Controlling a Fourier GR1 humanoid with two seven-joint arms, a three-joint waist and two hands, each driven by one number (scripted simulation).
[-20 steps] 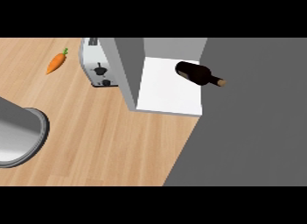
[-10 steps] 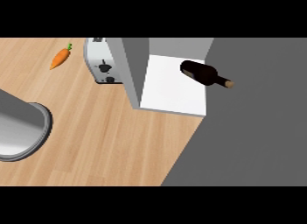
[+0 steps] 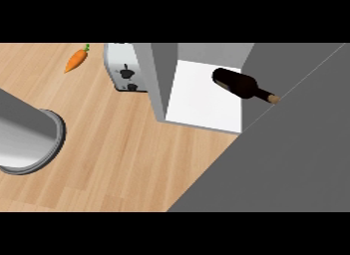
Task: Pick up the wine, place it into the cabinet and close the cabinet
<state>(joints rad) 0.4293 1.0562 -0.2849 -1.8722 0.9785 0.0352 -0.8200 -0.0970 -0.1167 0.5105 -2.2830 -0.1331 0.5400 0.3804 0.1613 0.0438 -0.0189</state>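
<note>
The wine bottle (image 3: 240,83) is lying on its side on the cabinet's (image 3: 163,74) white shelf (image 3: 203,102), likely set down there, leaving the grey door (image 3: 295,149) waiting to be closed. Neither hand is showing, so I cannot tell its state.

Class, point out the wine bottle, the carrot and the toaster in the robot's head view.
wine bottle (image 3: 236,82): head view, on its dark body.
carrot (image 3: 75,60): head view, on its orange root.
toaster (image 3: 122,60): head view, on its silver face.
</note>
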